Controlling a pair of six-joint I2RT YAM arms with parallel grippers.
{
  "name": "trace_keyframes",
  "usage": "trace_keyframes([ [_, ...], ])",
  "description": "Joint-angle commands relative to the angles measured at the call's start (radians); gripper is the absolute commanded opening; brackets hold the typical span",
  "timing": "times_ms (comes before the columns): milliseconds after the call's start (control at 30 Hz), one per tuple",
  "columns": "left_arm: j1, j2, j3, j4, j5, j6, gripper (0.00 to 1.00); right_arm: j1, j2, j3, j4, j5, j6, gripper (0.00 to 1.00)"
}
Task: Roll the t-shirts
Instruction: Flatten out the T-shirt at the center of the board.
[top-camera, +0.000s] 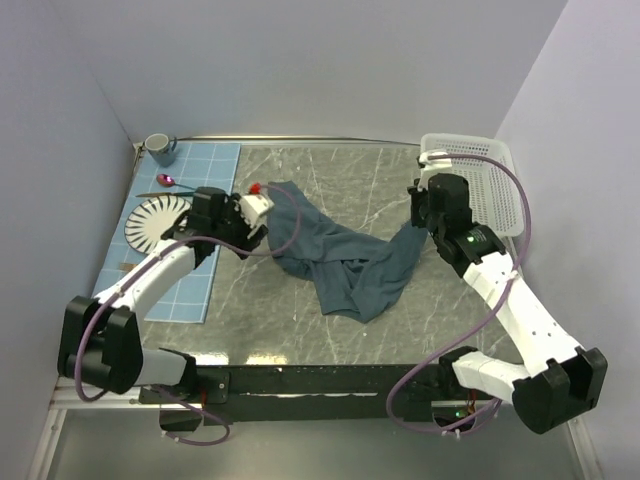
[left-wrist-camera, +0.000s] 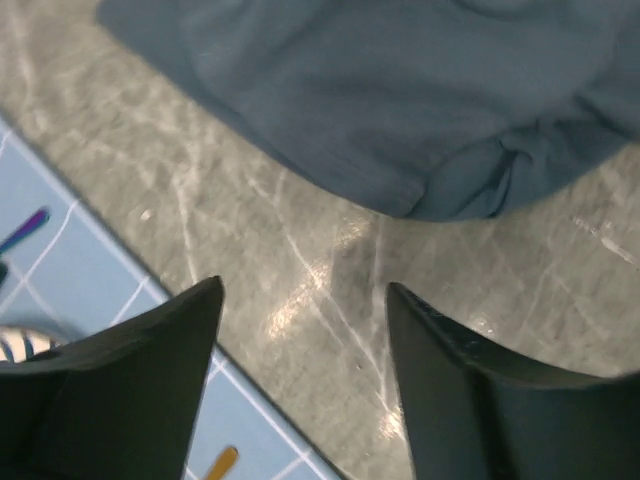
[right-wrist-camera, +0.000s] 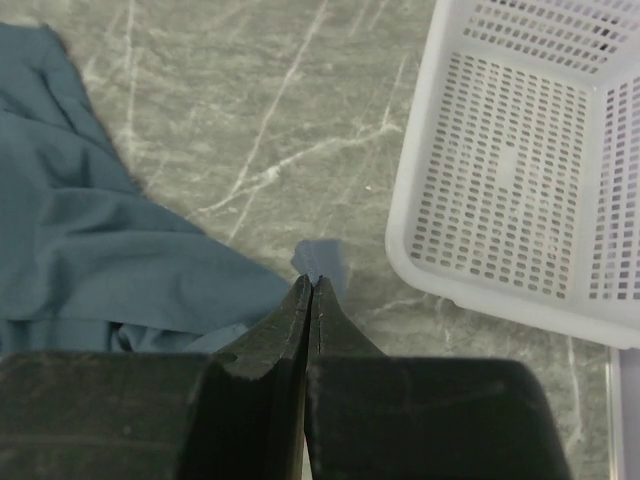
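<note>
Black fingers of the left gripper (left-wrist-camera: 303, 290) stand wide apart and empty, hovering over the grey marbled table (left-wrist-camera: 300, 250), just short of the slate-blue t-shirt (left-wrist-camera: 380, 100). The right gripper (right-wrist-camera: 308, 285) has its fingers pressed flat together at the t-shirt's opposite edge; whether any cloth is nipped between them cannot be told. The t-shirt lies crumpled across the table's middle, between a blue gridded placemat (top-camera: 215, 165) and a white basket (top-camera: 480, 180). Rolling looks not yet begun. The step seems to be flattening, so the next move likely calls for gripping an edge and drawing it outward.
</note>
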Motion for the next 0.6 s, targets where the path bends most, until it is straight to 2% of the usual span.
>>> trace_keyframes([
  [0,-0.03,0.124,0.062,-0.028,0.053,0.179,0.67,-0.017,-0.045,0.005,0.033,-0.045,0.045,0.0],
  [100,-0.04,0.172,0.076,0.004,0.068,0.168,0.64,-0.031,-0.044,0.005,0.022,-0.053,0.048,0.0],
  [233,-0.06,0.206,0.069,0.056,0.097,0.179,0.53,-0.047,-0.039,0.013,0.015,-0.057,0.045,0.0],
  [400,-0.073,0.236,0.04,0.108,0.14,0.156,0.54,-0.063,-0.025,0.018,0.012,-0.06,0.042,0.0],
  [567,-0.097,0.29,0.055,0.095,0.152,0.168,0.53,-0.076,-0.009,0.022,0.001,-0.069,0.045,0.0],
])
